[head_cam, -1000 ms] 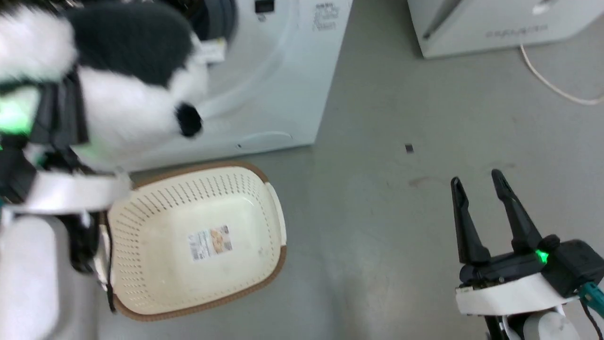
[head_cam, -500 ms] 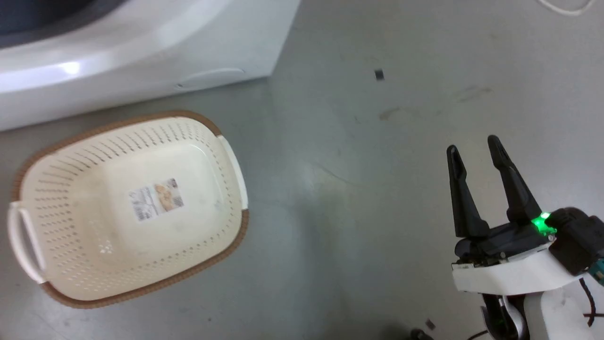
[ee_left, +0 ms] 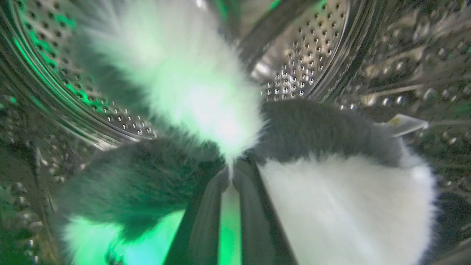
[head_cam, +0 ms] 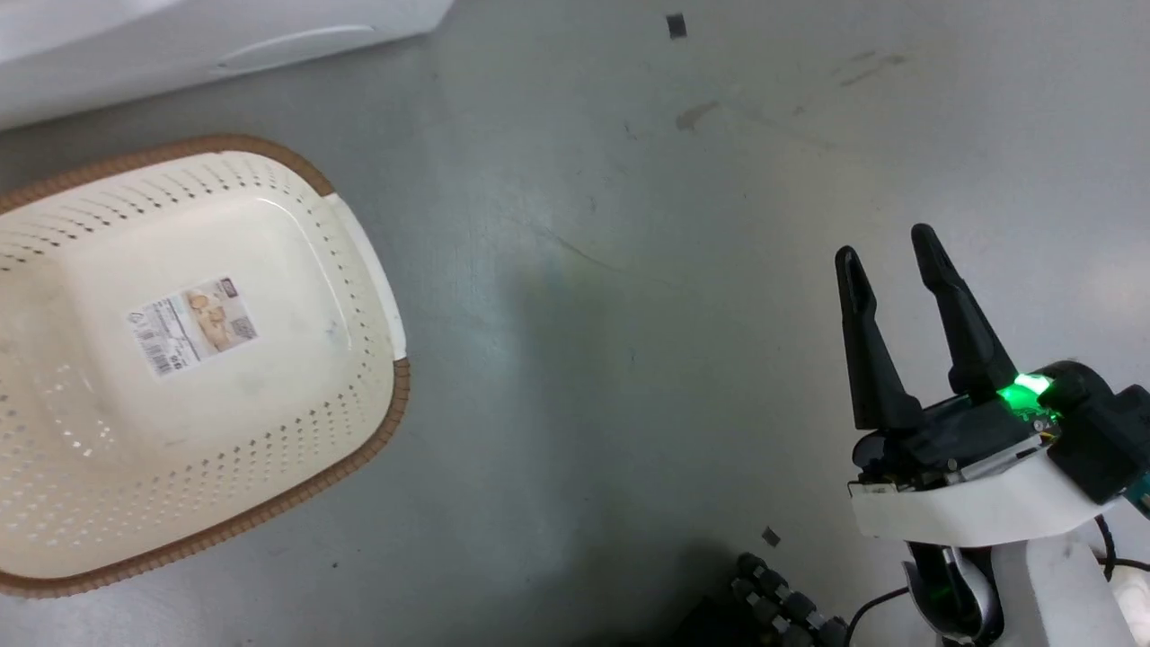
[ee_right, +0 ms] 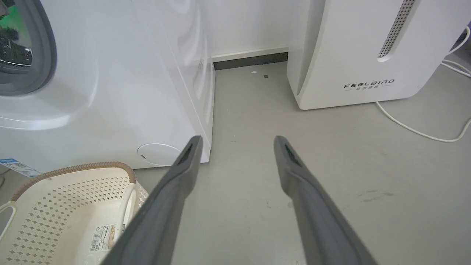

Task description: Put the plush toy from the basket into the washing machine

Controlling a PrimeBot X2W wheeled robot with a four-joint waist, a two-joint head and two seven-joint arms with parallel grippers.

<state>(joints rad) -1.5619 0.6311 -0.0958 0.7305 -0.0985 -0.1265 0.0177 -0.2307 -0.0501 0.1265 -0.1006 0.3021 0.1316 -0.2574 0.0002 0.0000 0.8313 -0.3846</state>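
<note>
Blurred and cut off at the edges, the plush toy [ee_left: 331,206] sprawls L-to-R across the left wrist view inside the washing machine [ee_right: 110,92] drum [ee_left: 301,48], head end unclear, left gripper [ee_left: 232,173] pinching its fur; basket [head_cam: 346,296] holds a barcode sticker [head_cam: 193,323]; right gripper [head_cam: 887,244] spread above floor [head_cam: 629,314].

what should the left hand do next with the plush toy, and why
Probably open the left hand and let go. In the left wrist view its fingers are pinched shut on the plush toy, and the perforated steel drum of the washing machine surrounds them both, while the basket lies empty.
</note>
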